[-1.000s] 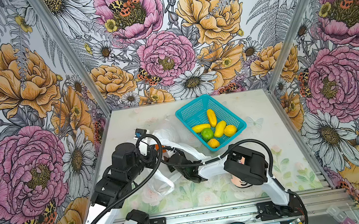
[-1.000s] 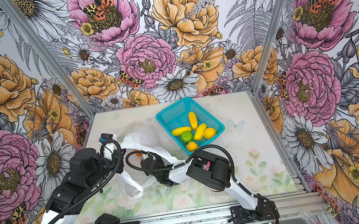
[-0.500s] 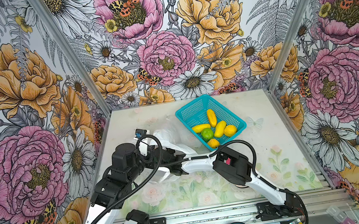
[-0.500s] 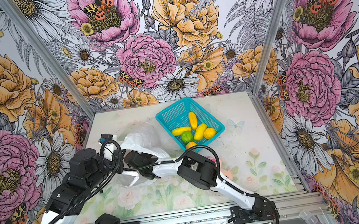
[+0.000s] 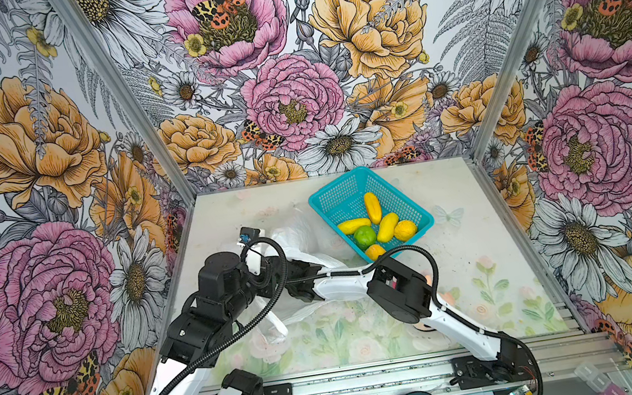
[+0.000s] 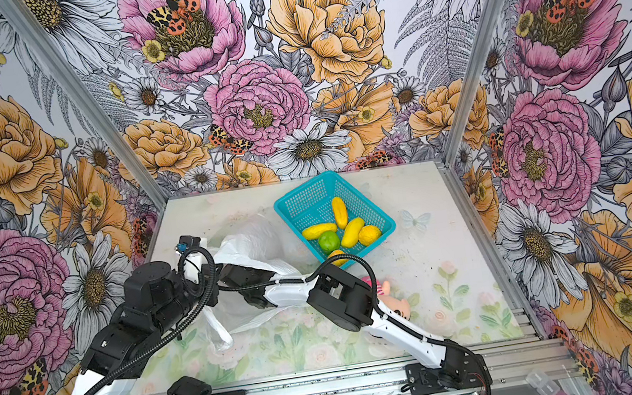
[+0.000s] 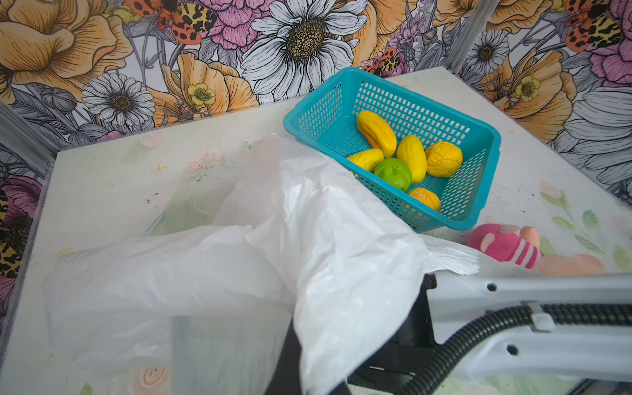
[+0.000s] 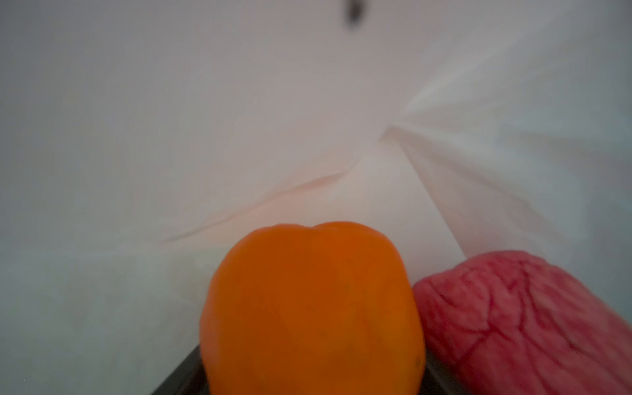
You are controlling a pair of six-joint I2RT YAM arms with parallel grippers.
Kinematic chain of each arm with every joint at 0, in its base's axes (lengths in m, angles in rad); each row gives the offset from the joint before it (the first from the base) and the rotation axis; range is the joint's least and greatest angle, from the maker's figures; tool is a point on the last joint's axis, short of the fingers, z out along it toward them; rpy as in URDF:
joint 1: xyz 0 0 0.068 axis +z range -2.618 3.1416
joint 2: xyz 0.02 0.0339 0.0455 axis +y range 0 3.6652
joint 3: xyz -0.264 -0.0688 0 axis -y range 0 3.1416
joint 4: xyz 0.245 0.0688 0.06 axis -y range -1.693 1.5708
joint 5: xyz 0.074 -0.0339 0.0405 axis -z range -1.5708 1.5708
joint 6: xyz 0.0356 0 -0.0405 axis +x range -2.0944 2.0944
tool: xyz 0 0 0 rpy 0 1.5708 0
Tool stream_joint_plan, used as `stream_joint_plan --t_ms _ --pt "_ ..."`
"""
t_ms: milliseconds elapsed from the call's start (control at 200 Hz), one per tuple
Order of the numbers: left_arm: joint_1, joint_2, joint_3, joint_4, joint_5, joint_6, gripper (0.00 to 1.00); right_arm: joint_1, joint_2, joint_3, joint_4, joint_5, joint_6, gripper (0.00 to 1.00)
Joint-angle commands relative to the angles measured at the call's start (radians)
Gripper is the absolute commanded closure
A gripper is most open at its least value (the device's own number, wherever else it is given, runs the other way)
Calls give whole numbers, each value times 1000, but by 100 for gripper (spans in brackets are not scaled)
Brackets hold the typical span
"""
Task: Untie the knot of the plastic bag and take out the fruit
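The white plastic bag lies left of the basket with its mouth held up. No knot is in view; a loose handle strip hangs down at the front. My left gripper is shut on the bag's edge, and film drapes over its jaws in the left wrist view. The right arm reaches across into the bag. Inside, my right gripper is closing on an orange fruit, with a bumpy pink-red fruit beside it.
A teal mesh basket at the back centre holds several yellow fruits and a green one. A pink-striped plush doll lies under the right arm's elbow. Flowered walls enclose the table on three sides.
My right gripper has moved left from beside the bag into its mouth, opened wide, and is now closing round the orange fruit. The left gripper has stayed shut on the bag.
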Motion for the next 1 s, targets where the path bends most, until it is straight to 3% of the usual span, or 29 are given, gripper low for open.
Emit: stream_joint_plan --t_ms 0,130,350,550,741,996 --pt "2 -1 -6 -1 17 -2 100 0 -27 -5 -13 5 -5 39" --pt "11 0 -8 -2 -8 -1 100 14 -114 -102 15 -10 4 52" --pt "34 0 -11 -10 -70 -5 100 63 -365 -461 321 -59 -37 52" --pt "53 0 -11 -20 -141 -9 100 100 -470 -658 556 -56 -71 53" --pt "61 0 -14 -25 -177 -15 100 121 -553 -733 608 -43 -82 56" --pt "66 10 -16 -25 -171 -17 100 139 -786 -907 680 -22 -105 56"
